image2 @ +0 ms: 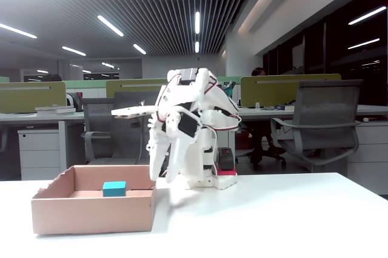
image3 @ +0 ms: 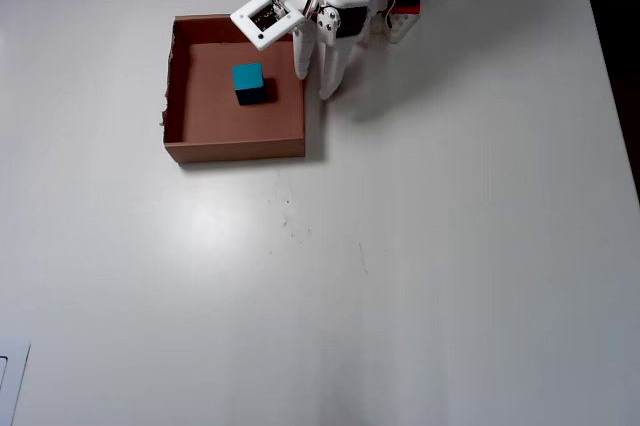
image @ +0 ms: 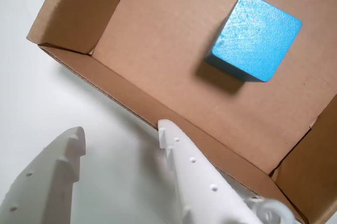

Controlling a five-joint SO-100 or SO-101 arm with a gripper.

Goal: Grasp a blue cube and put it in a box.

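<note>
The blue cube (image: 256, 37) (image2: 114, 188) (image3: 247, 79) rests on the floor of the brown cardboard box (image: 158, 103) (image2: 91, 215) (image3: 235, 149), apart from the walls. My white gripper (image: 121, 140) (image2: 159, 176) (image3: 315, 84) hangs open over the box's right wall as the overhead view shows it, with nothing between its fingers. One finger (image: 192, 176) lies over the box wall. The other finger (image: 50, 174) is over the bare white table outside the box. The cube sits a short way to the left of the gripper in the overhead view.
The arm's base (image3: 390, 6) (image2: 215, 176) stands at the table's far edge, just right of the box in the overhead view. White tabletop (image3: 400, 246) spreads in front and to the right. Office chairs (image2: 318, 125) and desks stand behind the table.
</note>
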